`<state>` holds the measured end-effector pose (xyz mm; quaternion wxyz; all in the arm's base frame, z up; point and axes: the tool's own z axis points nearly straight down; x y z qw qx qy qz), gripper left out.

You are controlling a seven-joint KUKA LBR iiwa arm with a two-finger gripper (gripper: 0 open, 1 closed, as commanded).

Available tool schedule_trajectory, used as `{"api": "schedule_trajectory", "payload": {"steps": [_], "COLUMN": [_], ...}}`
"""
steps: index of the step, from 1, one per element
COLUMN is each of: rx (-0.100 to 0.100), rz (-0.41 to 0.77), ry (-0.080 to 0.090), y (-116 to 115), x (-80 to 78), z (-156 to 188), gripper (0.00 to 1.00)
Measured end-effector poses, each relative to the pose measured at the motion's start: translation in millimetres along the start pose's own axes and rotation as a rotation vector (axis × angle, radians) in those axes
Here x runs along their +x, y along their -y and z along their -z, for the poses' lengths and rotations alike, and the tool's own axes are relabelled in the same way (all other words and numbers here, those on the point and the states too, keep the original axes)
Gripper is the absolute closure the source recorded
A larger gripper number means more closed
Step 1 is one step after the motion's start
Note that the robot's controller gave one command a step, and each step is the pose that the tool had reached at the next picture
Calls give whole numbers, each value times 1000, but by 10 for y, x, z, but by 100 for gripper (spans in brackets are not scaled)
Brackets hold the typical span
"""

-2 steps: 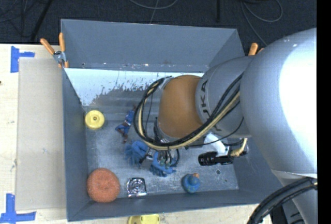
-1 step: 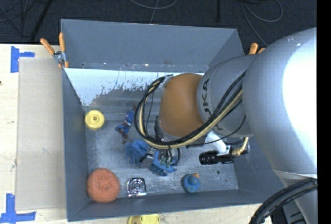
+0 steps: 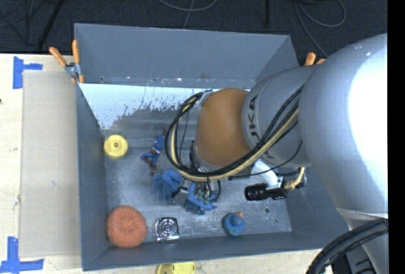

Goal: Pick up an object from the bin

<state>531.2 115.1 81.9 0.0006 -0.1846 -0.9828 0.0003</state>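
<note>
- Along the near wall of the grey metal bin (image 3: pixel 88 203) lie three things: a round orange scouring pad of rough fibre (image 3: pixel 126 226) at the left, a small shiny silver piece (image 3: pixel 166 228) just right of it, and a small blue knobbed plastic piece (image 3: pixel 233 223) further right
- Just beyond them, near the bin's middle, the gripper (image 3: pixel 202 194) hangs under the arm's orange cover (image 3: pixel 218 124), right above a small crumpled blue lump (image 3: pixel 199 205); I cannot tell how its jaws stand, nor whether they pinch the lump
- The lump looks light, soft and uneven, likely to give when squeezed and not fragile; a hold from above across its thickest part seems safest, since loose edges may slip free
- Just left of it lies a larger crumpled blue thing (image 3: pixel 167 183), near enough to snag
- Farther off sit a small blue and red piece (image 3: pixel 152 156) and, far left, a round yellow plastic disc (image 3: pixel 115 146), well apart from the gripper
</note>
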Motion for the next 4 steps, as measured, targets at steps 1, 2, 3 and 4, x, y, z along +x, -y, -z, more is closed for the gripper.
{"api": "schedule_trajectory", "payload": {"steps": [1, 2, 3, 4], "rx": [2, 1, 0, 3], "rz": [-1, -1, -2, -2], "ry": [-3, -2, 0, -4], "y": [7, 6, 6, 14], "x": [9, 5, 2, 12], "z": [67, 182, 256, 360], "gripper": [100, 100, 100, 100]}}
